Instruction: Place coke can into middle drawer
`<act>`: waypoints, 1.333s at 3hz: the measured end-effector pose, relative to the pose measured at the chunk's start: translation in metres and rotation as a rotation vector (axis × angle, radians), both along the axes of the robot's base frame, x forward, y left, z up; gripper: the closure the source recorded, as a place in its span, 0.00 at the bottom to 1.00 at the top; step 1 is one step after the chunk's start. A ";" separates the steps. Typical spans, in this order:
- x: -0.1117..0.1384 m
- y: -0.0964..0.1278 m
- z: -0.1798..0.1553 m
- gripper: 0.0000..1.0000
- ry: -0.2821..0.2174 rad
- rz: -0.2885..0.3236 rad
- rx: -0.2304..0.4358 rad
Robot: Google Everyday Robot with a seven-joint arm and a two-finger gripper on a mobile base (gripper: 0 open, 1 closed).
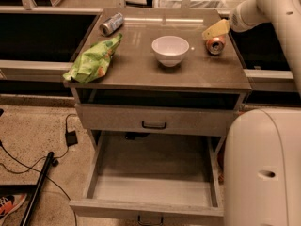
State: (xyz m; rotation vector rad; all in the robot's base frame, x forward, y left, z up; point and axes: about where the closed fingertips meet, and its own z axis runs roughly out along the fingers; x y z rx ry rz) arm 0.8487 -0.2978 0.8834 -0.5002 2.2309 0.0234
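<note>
1. Coke can [215,45] lies on its side at the right rear of the cabinet top [141,72], silver end facing the camera, not in any drawer.
2. Gripper [209,32] is a yellowish wedge at the end of the white arm [256,8], which comes in from the upper right. It sits just behind and above the coke can, tip pointing down-left. Can't tell if it touches the can, and can't tell whether it is apart or closed. It holds nothing that shows.
3. Middle drawer [146,210] is pulled well out at the bottom of the cabinet, w/ its pale floor and low side walls in view and a small black handle at the front edge.
4. Upper drawer [113,119] above it is closed, black handle centred on its front.
5. White bowl [170,50] stands upright mid-top, left of the can and apart from it.
6. Green bag [93,60] slumps over the left edge of the top.
7. Silver-blue can [111,24] lies on its side at the rear left corner, near the bag's top end.
8. Robot base [263,168], large and white, fills the lower right and covers the drawer's right front corner.
9. Floor at left: black cables [19,161], a black pole [40,185] and a shoe [9,205].
</note>
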 end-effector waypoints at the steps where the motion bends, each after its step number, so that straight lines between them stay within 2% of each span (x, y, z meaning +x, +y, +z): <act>1: 0.010 0.013 -0.022 0.15 0.032 0.015 0.029; 2: 0.014 0.019 -0.042 0.39 0.066 0.024 0.044; 3: 0.012 0.021 -0.050 0.62 0.081 0.042 0.063; 4: 0.004 0.024 -0.028 0.85 0.030 0.111 0.097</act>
